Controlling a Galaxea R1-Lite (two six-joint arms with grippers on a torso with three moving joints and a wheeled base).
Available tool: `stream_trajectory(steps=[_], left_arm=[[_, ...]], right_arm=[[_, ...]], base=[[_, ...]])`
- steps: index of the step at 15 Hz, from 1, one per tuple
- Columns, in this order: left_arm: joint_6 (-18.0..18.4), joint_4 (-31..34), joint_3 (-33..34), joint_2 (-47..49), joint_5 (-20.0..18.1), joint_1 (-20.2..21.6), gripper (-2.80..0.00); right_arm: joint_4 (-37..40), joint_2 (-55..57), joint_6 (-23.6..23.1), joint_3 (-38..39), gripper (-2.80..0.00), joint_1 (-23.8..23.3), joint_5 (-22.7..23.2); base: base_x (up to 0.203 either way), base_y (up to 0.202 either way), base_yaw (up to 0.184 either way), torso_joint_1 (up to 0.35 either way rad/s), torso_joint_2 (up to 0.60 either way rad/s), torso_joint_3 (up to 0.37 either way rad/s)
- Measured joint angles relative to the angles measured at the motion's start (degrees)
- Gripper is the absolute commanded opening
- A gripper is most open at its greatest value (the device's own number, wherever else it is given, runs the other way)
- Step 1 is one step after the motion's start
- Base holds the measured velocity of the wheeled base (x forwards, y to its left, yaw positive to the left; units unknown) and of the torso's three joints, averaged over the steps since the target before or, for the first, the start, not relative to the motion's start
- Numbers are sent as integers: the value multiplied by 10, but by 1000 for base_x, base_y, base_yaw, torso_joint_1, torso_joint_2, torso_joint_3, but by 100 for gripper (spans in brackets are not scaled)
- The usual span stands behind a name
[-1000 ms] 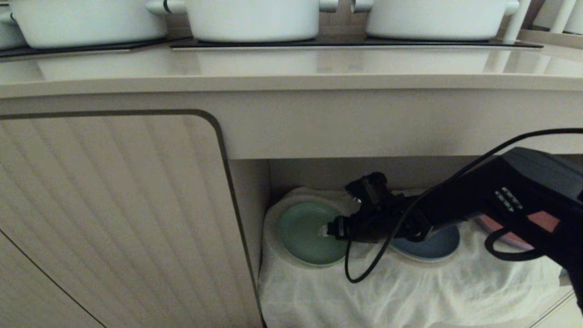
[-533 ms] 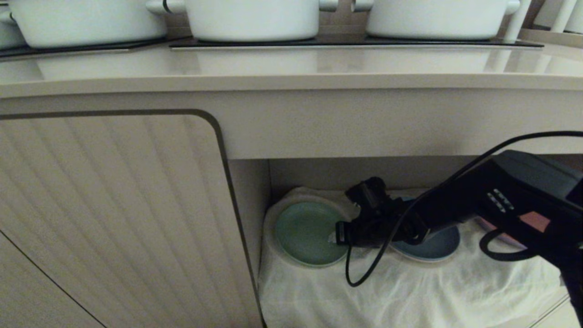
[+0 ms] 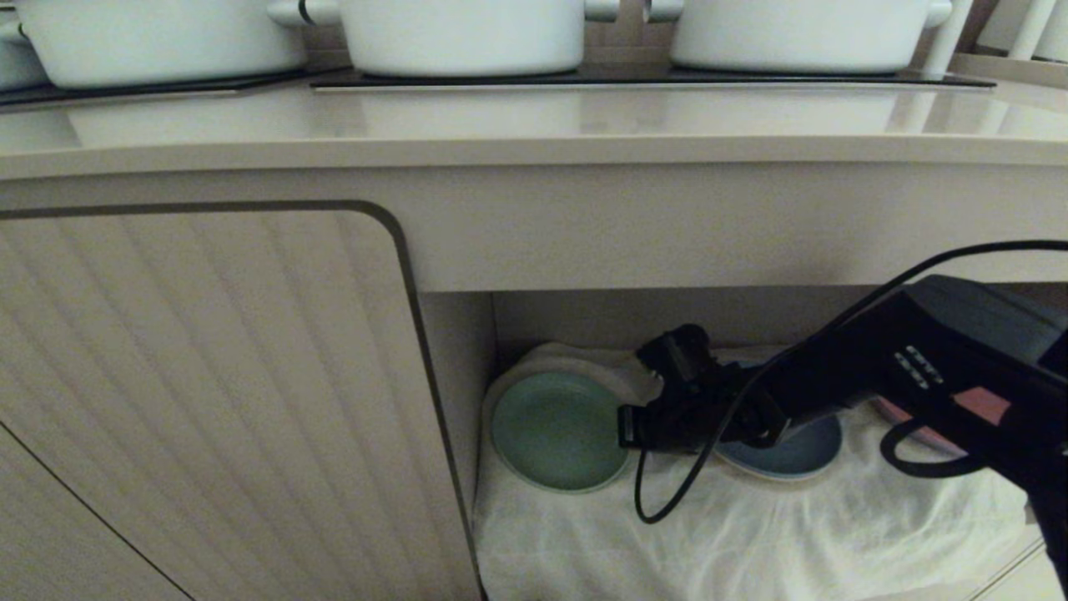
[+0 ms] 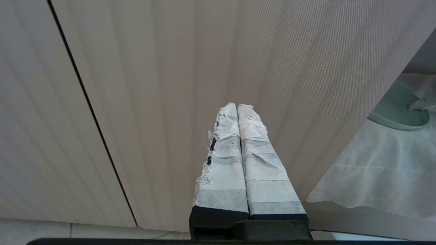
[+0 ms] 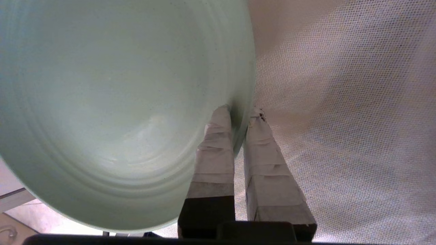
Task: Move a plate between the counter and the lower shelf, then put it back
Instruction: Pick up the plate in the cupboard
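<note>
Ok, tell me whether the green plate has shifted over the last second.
Yes. The green plate has slid left toward the cubby's left wall, rim pinched by the right claw.

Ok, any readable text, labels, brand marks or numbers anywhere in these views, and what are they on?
None can be read.
The plate, blue plate, pots, counter and cupboard door carry no print.
The taped fingers of the right gripper and left gripper bear only dark smudges, not letters.
Small pale marks on the right arm: too small to read.
</note>
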Motion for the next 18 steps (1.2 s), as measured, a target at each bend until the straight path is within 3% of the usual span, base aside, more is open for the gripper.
stream_trajectory(steps=[18], left_arm=[[0,0,0,0,0,0,-280]], right_arm=[[4,-61,-2,57,-280,-3,-1]], base=[[0,0,0,0,0,0]])
